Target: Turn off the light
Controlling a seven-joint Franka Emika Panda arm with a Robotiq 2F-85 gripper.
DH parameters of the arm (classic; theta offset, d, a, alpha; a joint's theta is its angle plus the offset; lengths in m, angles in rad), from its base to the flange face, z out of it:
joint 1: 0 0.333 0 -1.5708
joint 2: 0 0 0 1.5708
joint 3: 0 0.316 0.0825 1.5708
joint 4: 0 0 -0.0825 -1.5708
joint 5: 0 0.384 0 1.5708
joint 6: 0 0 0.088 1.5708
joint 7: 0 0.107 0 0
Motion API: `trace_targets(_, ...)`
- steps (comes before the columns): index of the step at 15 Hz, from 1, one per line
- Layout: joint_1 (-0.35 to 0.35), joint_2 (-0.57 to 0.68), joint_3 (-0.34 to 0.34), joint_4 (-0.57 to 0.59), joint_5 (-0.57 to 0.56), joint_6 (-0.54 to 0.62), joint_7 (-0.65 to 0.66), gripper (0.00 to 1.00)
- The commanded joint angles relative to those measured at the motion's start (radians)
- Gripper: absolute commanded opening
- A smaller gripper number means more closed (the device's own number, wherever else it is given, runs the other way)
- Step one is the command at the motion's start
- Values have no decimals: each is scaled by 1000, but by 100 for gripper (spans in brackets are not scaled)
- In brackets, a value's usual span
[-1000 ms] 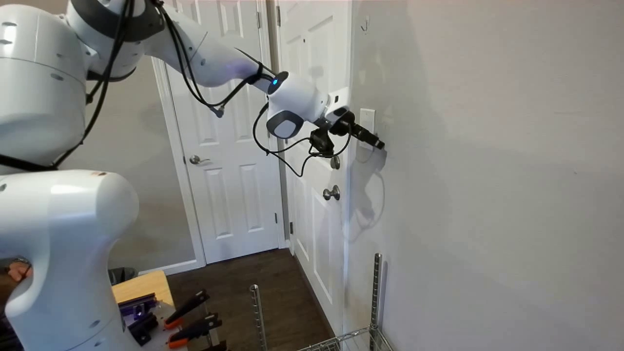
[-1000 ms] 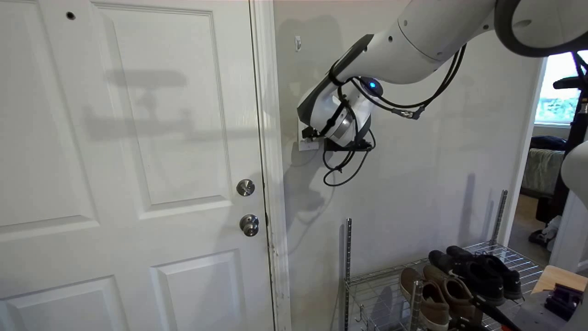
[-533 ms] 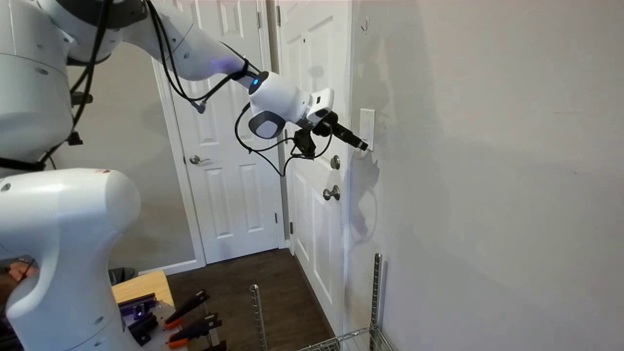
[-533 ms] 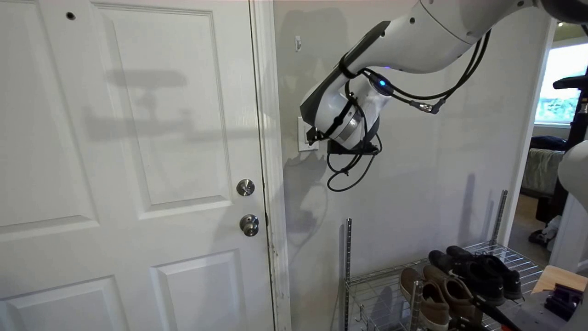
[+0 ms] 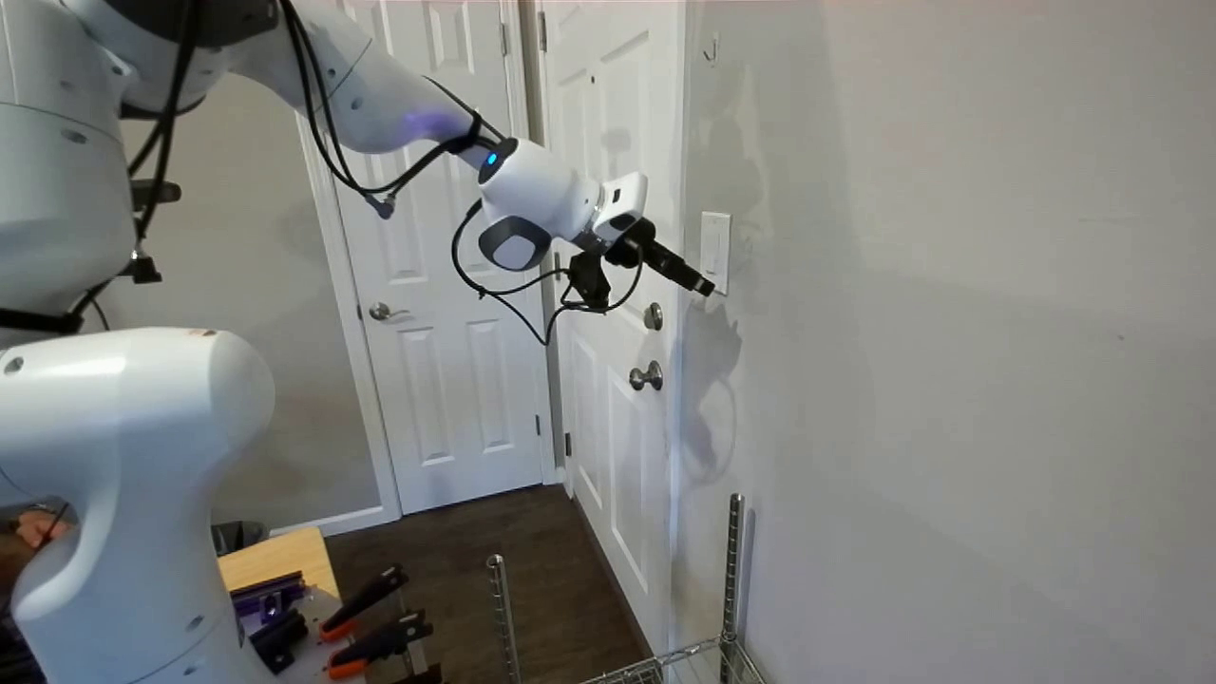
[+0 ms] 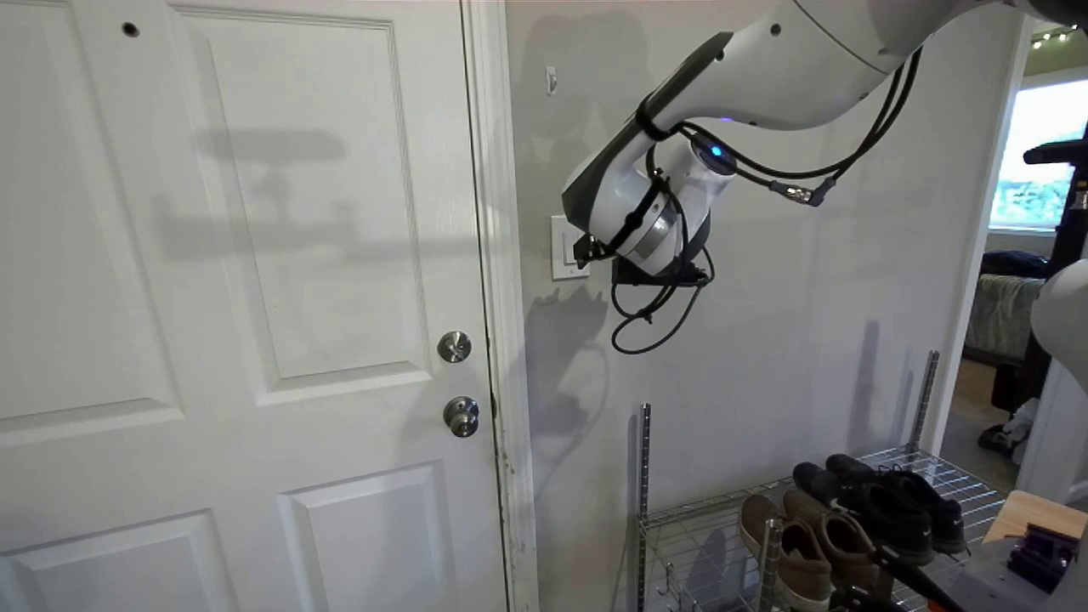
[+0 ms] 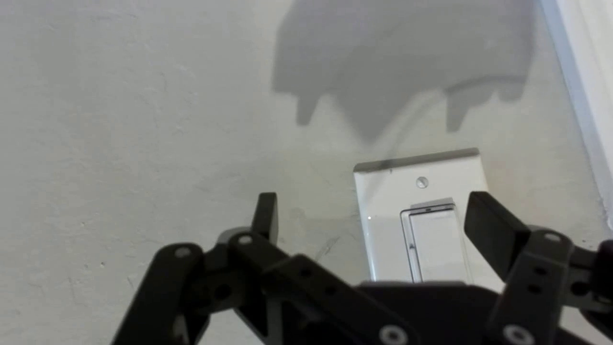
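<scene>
The light switch is a white upright wall plate [image 5: 717,242] beside the door frame; it also shows in an exterior view [image 6: 560,248]. In the wrist view the switch plate [image 7: 385,206] is tilted, with a flat white rocker [image 7: 438,242] and a screw above it; its lower part is hidden behind the gripper. My gripper [image 7: 378,215] is open and empty, its two fingers wide apart. The right finger overlaps the plate's right edge, and the left finger is over bare wall. In both exterior views the gripper [image 5: 701,285] [image 6: 586,251] is close to the plate; contact cannot be told.
A white panelled door [image 6: 323,255] with a round metal knob [image 6: 461,416] stands beside the switch. A wire rack [image 6: 705,510] with several shoes [image 6: 884,501] is below on the wall side. A small hook [image 6: 551,81] is on the wall above. Clamps [image 5: 380,641] lie near the robot's base.
The arm and gripper have drawn back from the wall, mostly in the earlier half second, and slightly since. More of the switch plate shows. Its position is unchanged.
</scene>
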Motion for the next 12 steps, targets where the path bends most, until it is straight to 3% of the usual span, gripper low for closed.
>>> trace_targets(1, -8, 23, -21, 14, 8, -35, -17, 100)
trace_targets(6, -21, 85, -39, 41, -2, -103, -2, 100)
trace_targets(12, -16, 86, -34, 99, -33, -88, -5, 100)
